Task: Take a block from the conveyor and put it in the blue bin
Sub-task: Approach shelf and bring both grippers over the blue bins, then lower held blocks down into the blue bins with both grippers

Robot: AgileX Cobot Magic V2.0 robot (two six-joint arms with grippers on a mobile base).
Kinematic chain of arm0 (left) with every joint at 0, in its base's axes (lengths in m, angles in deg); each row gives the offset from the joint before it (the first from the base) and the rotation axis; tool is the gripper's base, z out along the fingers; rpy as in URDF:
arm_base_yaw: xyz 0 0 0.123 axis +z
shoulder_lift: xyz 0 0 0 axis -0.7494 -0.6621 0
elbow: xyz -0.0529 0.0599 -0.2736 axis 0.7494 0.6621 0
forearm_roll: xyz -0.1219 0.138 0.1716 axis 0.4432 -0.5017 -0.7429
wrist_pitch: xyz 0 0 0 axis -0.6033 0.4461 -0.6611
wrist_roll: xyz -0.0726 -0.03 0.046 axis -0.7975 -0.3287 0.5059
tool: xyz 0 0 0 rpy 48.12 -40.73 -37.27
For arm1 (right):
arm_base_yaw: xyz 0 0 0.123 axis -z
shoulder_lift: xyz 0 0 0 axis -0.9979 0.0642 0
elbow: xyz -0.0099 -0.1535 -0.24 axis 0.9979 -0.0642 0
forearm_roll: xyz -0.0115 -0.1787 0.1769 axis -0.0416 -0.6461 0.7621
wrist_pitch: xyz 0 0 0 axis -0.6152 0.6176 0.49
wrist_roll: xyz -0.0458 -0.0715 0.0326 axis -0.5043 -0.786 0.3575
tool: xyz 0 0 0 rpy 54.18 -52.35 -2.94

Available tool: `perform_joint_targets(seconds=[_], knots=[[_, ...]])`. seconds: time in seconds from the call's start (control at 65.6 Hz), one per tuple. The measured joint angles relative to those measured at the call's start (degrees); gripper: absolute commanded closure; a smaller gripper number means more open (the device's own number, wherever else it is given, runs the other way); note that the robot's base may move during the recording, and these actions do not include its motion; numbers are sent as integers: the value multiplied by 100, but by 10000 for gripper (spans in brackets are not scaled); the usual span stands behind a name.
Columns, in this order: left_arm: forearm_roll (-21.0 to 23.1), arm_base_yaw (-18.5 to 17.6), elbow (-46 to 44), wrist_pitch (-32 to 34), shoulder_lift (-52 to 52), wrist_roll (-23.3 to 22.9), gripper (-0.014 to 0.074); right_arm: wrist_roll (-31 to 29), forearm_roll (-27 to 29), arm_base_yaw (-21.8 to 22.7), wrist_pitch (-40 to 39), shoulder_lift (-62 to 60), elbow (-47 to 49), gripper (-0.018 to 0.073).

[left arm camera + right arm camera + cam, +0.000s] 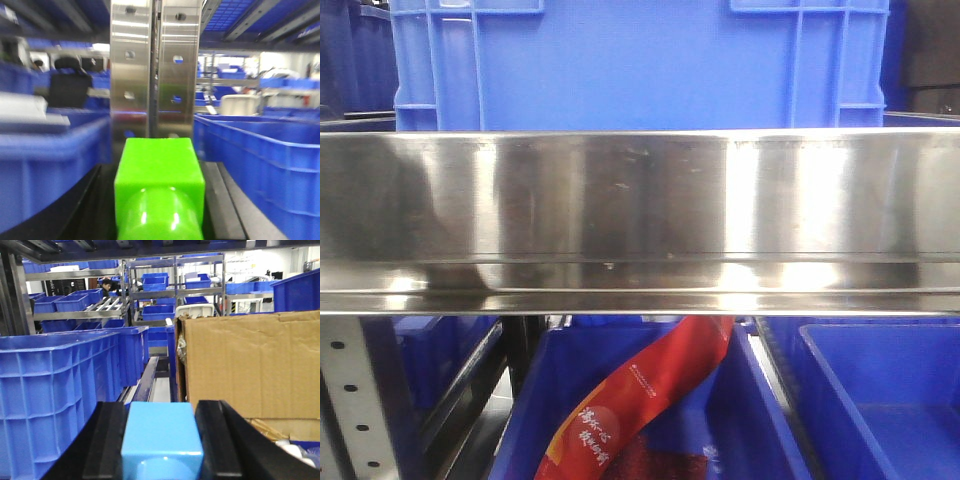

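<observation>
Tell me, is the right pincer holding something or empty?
Holding: the right pincer has a light blue block between its black fingers.

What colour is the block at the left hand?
The block is bright green; the left wrist view shows it best.

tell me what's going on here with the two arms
Each arm is holding a block. The left gripper is shut on a green block, with a steel shelf post and blue bins ahead of it. The right gripper is shut on a light blue block, with a tall blue bin on one side and a cardboard box on the other. Neither block is in a bin yet.
</observation>
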Motion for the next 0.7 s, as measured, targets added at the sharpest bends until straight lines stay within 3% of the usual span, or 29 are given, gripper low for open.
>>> perform_joint_targets(seconds=[0.091, 0.213, 0.381, 0.549, 0.701], knots=[[-300, 0, -341, -191, -143, 12, 707, 0, 24, 0, 257, 159, 228, 727], [-324, 0, -921, -952, -623, 12, 707, 0, 33, 0, 415, 559, 615, 727], [18, -56, -1929, -2140, -1616, 23, 707, 0, 45, 0, 554, 1244, 1329, 727], [250, -353, -2347, -1867, -2040, 23, 707, 0, 131, 0, 556, 1608, 1607, 727], [286, -987, -2478, -1329, -2121, 23, 707, -211, 246, 0, 827, 1976, 1814, 727]])
